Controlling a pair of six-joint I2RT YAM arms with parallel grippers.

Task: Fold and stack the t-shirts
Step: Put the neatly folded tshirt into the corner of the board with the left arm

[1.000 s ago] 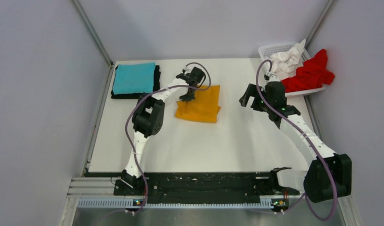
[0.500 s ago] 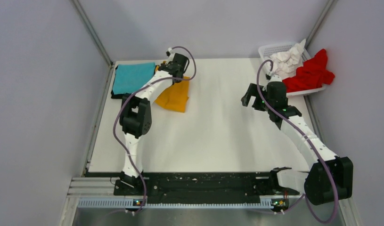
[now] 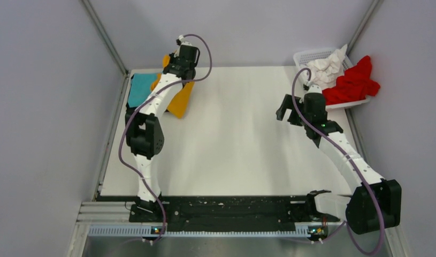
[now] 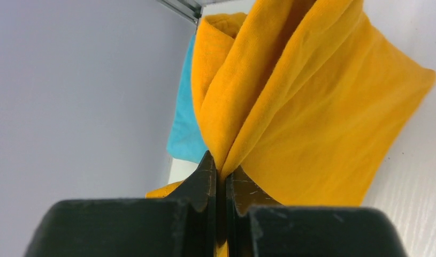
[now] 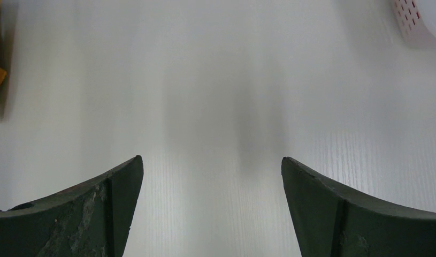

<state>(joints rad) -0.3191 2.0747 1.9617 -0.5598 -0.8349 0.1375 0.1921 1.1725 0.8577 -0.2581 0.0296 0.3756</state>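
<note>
L gripper (image 4: pixel 220 170): jaws pinched tight on a bunched fold of the mustard-orange soft cloth t-shirt (image 4: pixel 312 118); arm stretched to the far-left corner of the white tabletop (image 3: pixel 242 139).
Mustard shirt: hung from that grip in loose folds, lower end drooping twd the tabletop; couldn't tell if it touched.
Turquoise folded cloth t-shirt (image 3: pixel 139 88): lay flat in the far-left corner, just behind the hanging shirt, partly hidden by it and the arm.
R gripper (image 5: pixel 211 160): jaws spread wide, nothing betw them; hovered over bare tabletop, right of centre.
White plastic mesh basket (image 3: pixel 312 54): far-right corner, near R gripper but apart.
Crumpled white cloth t-shirt (image 3: pixel 325 68): heaped in the basket.
Red crumpled cloth t-shirt (image 3: pixel 352 83): in the basket too, beside the white one, spilling over the right rim.
</note>
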